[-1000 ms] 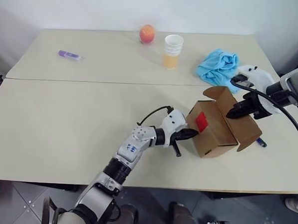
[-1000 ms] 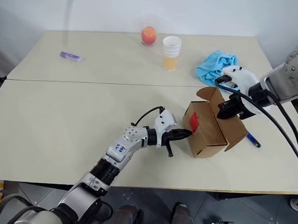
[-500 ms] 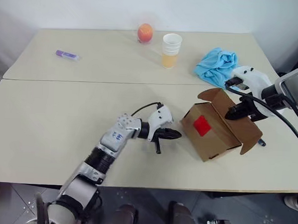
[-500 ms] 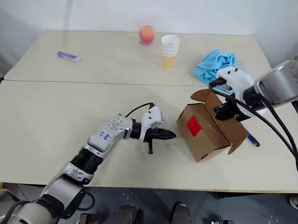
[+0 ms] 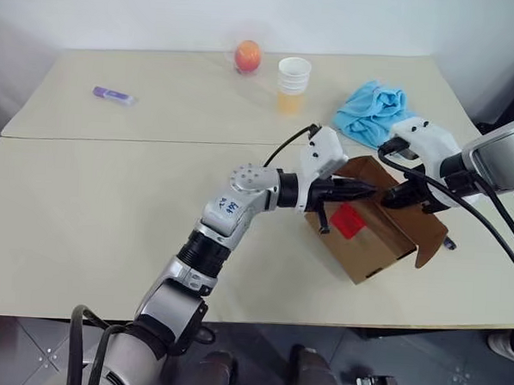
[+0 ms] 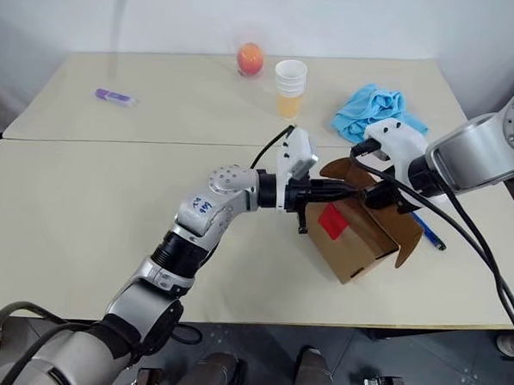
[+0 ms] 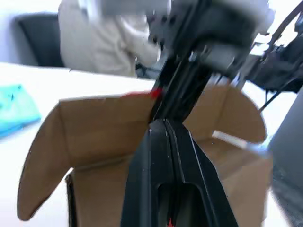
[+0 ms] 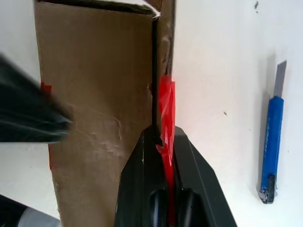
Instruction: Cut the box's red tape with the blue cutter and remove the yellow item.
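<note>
The brown box (image 5: 382, 244) lies tilted on the table's right side with its flaps open. A red tape (image 5: 348, 220) patch shows on its side. My right gripper (image 5: 389, 199) is shut on a flap edge, where a strip of red tape (image 8: 166, 101) runs between its fingers. My left gripper (image 5: 367, 190) is shut and empty, pointing level across the box's open top toward the right gripper. The blue cutter (image 8: 271, 147) lies on the table just beyond the box, held by nothing. The yellow item is hidden.
At the table's back stand an orange-red fruit (image 5: 247, 56) and a paper cup (image 5: 294, 84). A blue cloth (image 5: 378, 108) lies behind the box. A purple marker (image 5: 113, 94) rests far left. The table's right edge is close to the box.
My left gripper has lifted from the table beside the box's taped side up to the box's open top. The right gripper still holds the flap.
</note>
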You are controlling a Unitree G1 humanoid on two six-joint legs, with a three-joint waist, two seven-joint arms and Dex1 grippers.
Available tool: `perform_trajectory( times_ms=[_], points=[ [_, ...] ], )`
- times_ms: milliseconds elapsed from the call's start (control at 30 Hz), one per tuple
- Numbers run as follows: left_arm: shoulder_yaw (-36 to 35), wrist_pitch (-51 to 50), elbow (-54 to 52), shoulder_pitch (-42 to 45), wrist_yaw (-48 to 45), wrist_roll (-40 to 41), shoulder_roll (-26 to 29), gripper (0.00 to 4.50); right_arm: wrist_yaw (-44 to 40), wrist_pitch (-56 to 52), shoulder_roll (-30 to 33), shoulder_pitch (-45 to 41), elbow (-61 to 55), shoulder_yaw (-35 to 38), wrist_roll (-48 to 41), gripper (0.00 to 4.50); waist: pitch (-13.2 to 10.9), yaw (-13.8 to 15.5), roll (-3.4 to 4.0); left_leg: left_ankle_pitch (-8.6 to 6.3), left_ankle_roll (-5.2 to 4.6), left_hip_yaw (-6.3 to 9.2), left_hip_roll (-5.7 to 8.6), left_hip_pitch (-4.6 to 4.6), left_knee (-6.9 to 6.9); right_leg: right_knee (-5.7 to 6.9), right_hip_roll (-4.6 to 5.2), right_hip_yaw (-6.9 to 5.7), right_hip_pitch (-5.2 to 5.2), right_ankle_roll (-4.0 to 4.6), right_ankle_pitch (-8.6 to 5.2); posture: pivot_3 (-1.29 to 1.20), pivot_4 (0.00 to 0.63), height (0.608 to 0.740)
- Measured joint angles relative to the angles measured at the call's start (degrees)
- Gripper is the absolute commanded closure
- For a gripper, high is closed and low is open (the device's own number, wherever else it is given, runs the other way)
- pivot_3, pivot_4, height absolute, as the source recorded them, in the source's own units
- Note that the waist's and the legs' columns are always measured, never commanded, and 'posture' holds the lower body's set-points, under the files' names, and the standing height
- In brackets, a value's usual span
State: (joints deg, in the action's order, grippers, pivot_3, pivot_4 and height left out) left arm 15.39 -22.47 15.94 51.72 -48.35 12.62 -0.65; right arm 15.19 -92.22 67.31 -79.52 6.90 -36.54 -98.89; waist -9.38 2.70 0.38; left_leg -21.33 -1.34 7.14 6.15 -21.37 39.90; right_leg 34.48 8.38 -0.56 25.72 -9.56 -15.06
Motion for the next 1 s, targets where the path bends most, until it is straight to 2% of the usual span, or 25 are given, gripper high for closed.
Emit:
perform_trajectory(
  times_ms=[267, 433, 567, 767, 1000],
  points=[
    [4.3, 1.9, -0.4, -3.2, -1.9, -2.6, 2.6, 4.5, 5.6, 0.0, -0.6, 1.4, 0.7, 2.0, -5.1, 4.47, 0.0, 0.0, 0.01, 0.0, -0.01, -0.02, -0.01, 0.14, 0.1, 0.08, 0.07, 0.01, -0.14, 0.0, 0.0, 0.0, 0.15, 0.74],
    [5.2, -1.4, -6.3, -6.3, -4.1, -1.7, 5.5, 4.5, 6.3, 0.0, 2.0, 2.4, 0.7, 3.3, -7.0, 4.47, 0.0, 0.1, 0.01, 0.0, -0.01, 0.0, -0.04, 0.13, 0.1, 0.1, 0.08, 0.01, -0.14, 0.0, 0.0, 0.0, 0.15, 0.74],
    [5.4, -2.6, -8.9, -7.5, -5.3, -1.5, 7.5, 4.5, 5.3, 0.0, 4.4, 3.2, 1.7, 3.5, -6.3, 4.47, 0.0, 0.2, 0.02, 0.01, -0.02, 0.0, -0.04, 0.13, 0.11, 0.09, 0.1, 0.0, -0.16, 0.0, 0.0, 0.0, 0.15, 0.74],
    [4.9, -2.5, -9.4, -9.6, -4.4, -1.1, 7.6, 4.5, 1.1, 0.0, 6.3, 3.6, 1.8, 3.5, -3.6, 4.47, 0.0, 0.4, 0.02, 0.03, -0.06, 0.0, -0.03, 0.15, 0.14, 0.09, 0.13, 0.01, -0.21, -0.03, 0.02, 0.0, 0.15, 0.74],
    [2.9, -4.7, -14.2, -14.9, -4.3, 0.0, 13.9, 4.5, -5.1, 0.0, 8.4, 10.7, 1.6, 8.1, 3.2, 4.47, 0.1, 0.5, 0.03, 0.1, -0.13, -0.02, -0.01, 0.2, 0.21, 0.1, 0.17, 0.04, -0.29, -0.08, 0.13, 0.0, 0.15, 0.74]
  ],
)
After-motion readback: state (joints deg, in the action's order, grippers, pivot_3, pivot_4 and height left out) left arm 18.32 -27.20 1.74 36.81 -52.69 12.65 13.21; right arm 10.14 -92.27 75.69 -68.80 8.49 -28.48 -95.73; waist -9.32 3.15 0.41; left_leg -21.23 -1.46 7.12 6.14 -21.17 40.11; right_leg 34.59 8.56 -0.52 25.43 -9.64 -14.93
